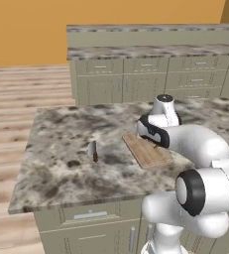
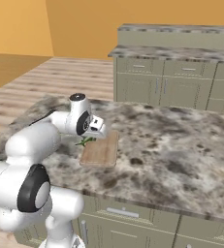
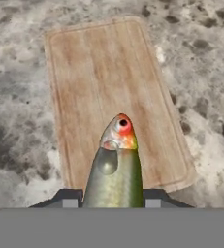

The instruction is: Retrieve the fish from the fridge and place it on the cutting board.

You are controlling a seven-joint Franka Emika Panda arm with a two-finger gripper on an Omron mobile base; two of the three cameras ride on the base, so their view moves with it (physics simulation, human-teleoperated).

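Note:
The slim grey-green fish (image 3: 116, 169), its head orange and silver, sticks out from between my gripper's (image 3: 111, 199) fingers, which are shut on it. It hangs just above the far end of the light-brown cutting board (image 3: 108, 87), head pointing along the board. In the right base view the hand (image 2: 95, 125) hovers over the board's (image 2: 103, 151) far end, with a green bit of the fish (image 2: 87, 141) below it. In the left base view the arm covers part of the board (image 1: 146, 153). The fridge is out of view.
The board lies on a marbled island counter (image 1: 61, 144). A small dark-handled knife (image 1: 93, 150) rests on the counter left of the board. Beige-green drawer cabinets (image 1: 150, 74) with their own counter stand behind the island, across a strip of wooden floor.

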